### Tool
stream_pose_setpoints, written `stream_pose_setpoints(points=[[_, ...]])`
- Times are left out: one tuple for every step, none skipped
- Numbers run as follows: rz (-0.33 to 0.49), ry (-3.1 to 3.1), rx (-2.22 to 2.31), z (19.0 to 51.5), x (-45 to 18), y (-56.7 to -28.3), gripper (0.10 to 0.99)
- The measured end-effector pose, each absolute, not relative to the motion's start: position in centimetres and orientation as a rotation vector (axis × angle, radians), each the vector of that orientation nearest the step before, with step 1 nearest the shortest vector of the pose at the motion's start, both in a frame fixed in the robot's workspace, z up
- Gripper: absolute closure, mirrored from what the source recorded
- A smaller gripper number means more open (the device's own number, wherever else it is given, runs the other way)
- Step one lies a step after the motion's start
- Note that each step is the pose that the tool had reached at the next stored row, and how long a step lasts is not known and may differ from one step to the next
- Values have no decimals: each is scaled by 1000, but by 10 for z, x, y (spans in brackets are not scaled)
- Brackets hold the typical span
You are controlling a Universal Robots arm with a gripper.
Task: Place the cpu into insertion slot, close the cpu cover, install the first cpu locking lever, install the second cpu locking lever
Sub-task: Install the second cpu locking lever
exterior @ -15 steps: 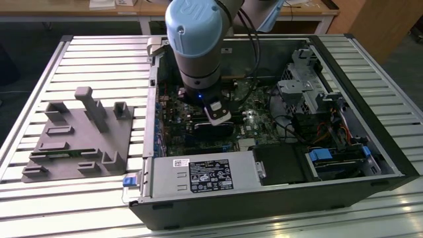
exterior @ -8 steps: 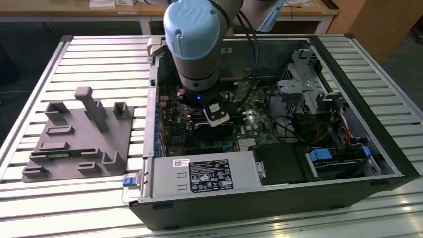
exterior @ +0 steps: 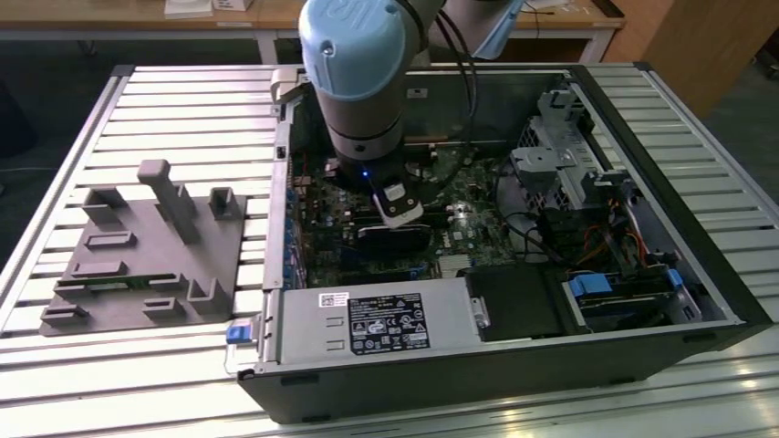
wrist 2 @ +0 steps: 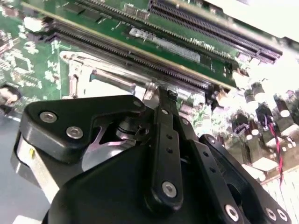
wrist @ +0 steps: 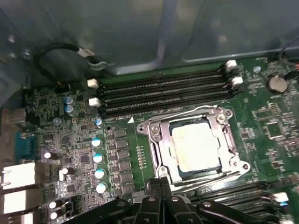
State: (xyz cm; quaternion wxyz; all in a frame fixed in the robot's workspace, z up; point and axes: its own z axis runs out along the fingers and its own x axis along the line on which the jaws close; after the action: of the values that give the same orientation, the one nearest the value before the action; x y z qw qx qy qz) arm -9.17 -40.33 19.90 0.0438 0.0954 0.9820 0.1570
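Black gripper (wrist 2: 159, 100) links take up the lower half of the second wrist view, and the two fingers are pressed together, with their tips at the edge of the metal socket frame on the green motherboard (wrist 2: 42, 46). The first wrist view shows the same fingers (wrist: 161, 186) closed at the bottom centre of the frame, just at the lower edge of the socket. The cpu (wrist: 196, 147) lies flat inside the socket, right of the frame's centre, and its pale metal top is shining. The cpu cover (wrist: 159, 140) is down around it, as a silver frame with the chip showing through its open centre. I cannot tell if the levers at the socket's edges are locked. Four long memory slots (wrist: 159, 91) run just above the socket. In the exterior view, the arm (exterior: 359, 82) reaches down into the open computer case (exterior: 487, 365), and a grey fixture plate (exterior: 146, 246) lies on the slatted table (exterior: 61, 365) at the exterior view's left.
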Motion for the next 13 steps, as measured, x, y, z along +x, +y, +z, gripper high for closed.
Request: stream_pose_setpoints(points=[[480,3002,292,202,-92,-403,980],[480,3002,292,206,-91,-403,980],[476,3002,292,209,-91,-403,980],[468,3003,292,211,-91,-403,980],[455,3004,292,213,-91,-403,980],[437,3005,293,214,-90,-403,980],[419,3006,295,215,-89,-403,980],[399,3007,296,216,-88,-403,980],[383,3008,299,216,-87,-403,980],[370,3009,301,216,-85,-403,980],[361,3009,302,216,-83,-403,980],[356,3009,303,216,-80,-403,980],[354,3009,304,216,-78,-403,980]])
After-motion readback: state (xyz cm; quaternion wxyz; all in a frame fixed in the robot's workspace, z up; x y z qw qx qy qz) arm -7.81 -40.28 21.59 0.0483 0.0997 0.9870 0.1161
